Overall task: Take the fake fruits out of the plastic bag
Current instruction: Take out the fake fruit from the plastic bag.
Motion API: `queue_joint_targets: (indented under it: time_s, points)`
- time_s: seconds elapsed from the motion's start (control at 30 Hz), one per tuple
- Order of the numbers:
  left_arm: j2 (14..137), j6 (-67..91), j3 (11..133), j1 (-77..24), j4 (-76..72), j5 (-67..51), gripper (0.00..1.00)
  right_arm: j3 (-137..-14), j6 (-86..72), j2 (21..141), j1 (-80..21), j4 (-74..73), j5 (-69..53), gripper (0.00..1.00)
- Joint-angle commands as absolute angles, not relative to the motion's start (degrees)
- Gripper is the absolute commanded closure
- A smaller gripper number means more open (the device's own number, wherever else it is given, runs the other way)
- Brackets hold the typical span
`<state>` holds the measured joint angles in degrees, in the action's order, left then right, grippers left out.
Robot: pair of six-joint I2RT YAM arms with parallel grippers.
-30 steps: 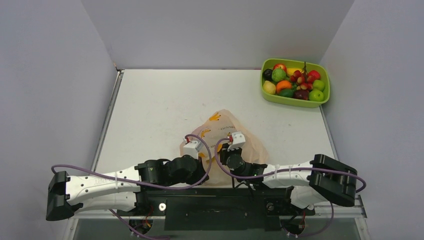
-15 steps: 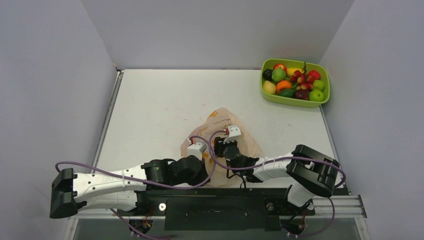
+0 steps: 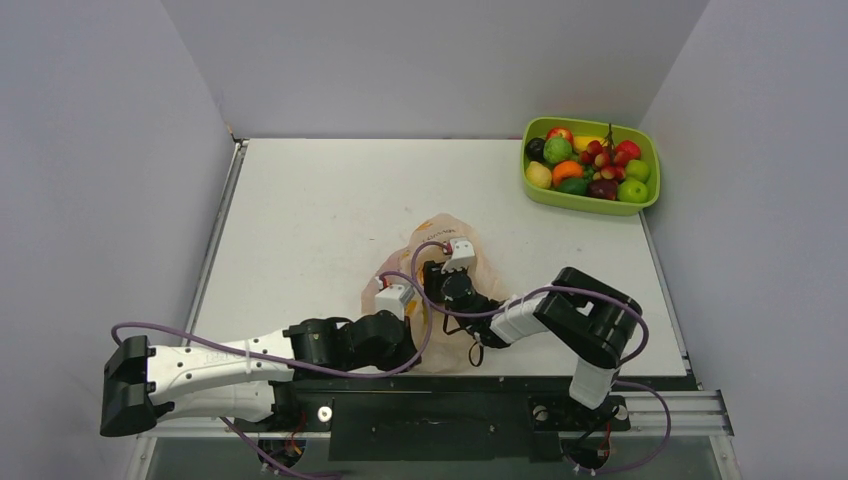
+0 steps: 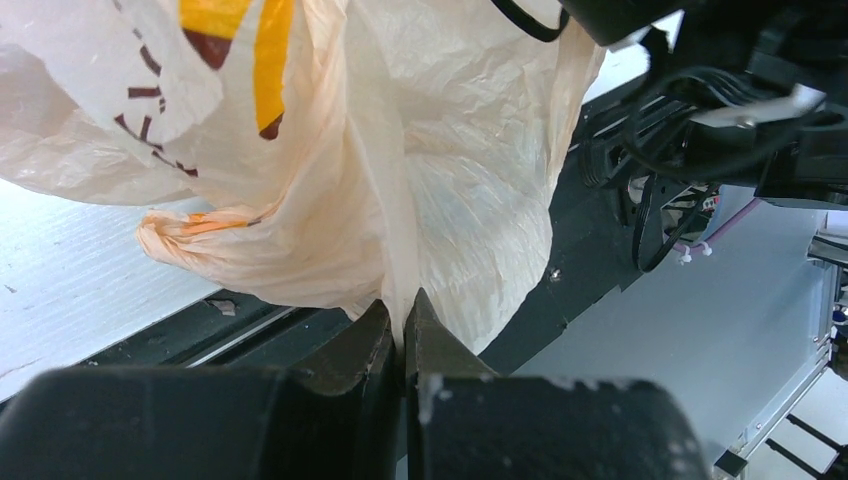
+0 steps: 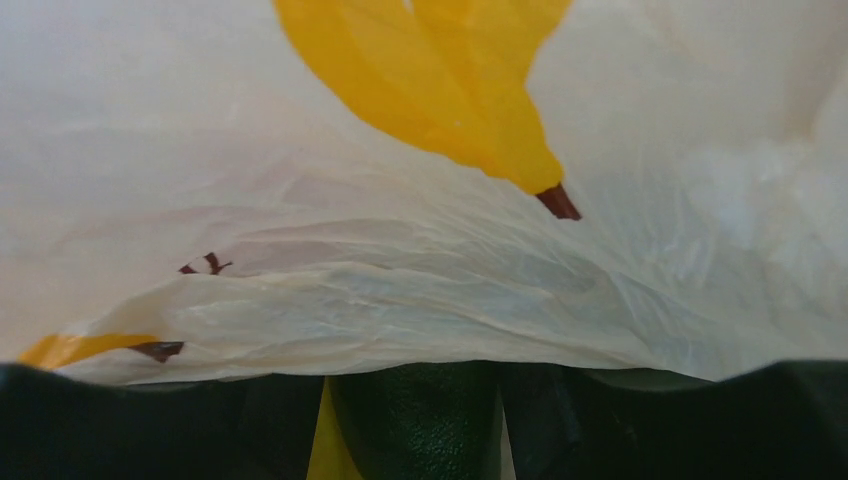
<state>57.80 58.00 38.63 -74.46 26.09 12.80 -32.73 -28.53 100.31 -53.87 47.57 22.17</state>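
Observation:
The peach-orange plastic bag [image 3: 440, 262] lies crumpled near the table's front edge, between my two grippers. My left gripper [image 4: 403, 312] is shut on a thin fold of the plastic bag [image 4: 430, 180] and holds it taut. My right gripper [image 5: 415, 378] is pushed under the film of the plastic bag [image 5: 400, 200]. Its dark fingers [image 5: 590, 425] stand apart around a dark green, bumpy fake fruit [image 5: 420, 430], with narrow gaps on both sides. A yellow fake fruit [image 5: 318, 445] peeks out beside it. From above, the bag hides both fruits.
A lime-green tray [image 3: 645, 150] at the far right corner holds several fake fruits [image 3: 585, 165], including a grape bunch. The right arm's elbow [image 3: 595, 320] is raised over the table's front right. Grey walls enclose the table on three sides.
My right gripper has pushed forward and left, deeper into the bag, its elbow rising, and its jaws have widened. My left gripper keeps its pinch on the bag, shifted slightly.

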Motion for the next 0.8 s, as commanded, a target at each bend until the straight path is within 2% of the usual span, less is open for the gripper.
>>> queue_joint_targets:
  time_s: [0.0,0.13,0.2,0.4,0.47,0.6,0.77]
  points:
    - [55.7,58.87,40.07,-74.53,24.51,13.73,1.0,-34.56,-30.57,103.01,-52.25,50.18,19.6,0.47]
    - [53.21,60.34,38.95,-74.46,25.8,15.22,1.0,-34.42,-30.25,103.56,-51.99,48.84,19.08,0.51]
    - [51.98,61.28,38.6,-74.38,26.78,16.51,1.0,-34.16,-30.38,102.96,-52.07,48.34,17.85,0.56]
    - [48.89,62.68,37.87,-74.0,29.56,19.51,1.0,-33.51,-30.03,97.85,-53.31,45.03,14.35,0.75]
    - [48.7,62.83,37.42,-73.3,29.75,19.31,1.0,-33.49,-30.09,96.1,-53.88,43.4,14.28,0.86]
    - [49.9,62.98,36.39,-72.87,28.63,17.32,1.0,-32.87,-30.9,91.74,-54.25,40.01,14.59,1.0]
    - [52.08,63.34,35.45,-72.8,26.28,15.85,1.0,-32.79,-31.98,86.16,-54.82,34.6,12.89,1.0]
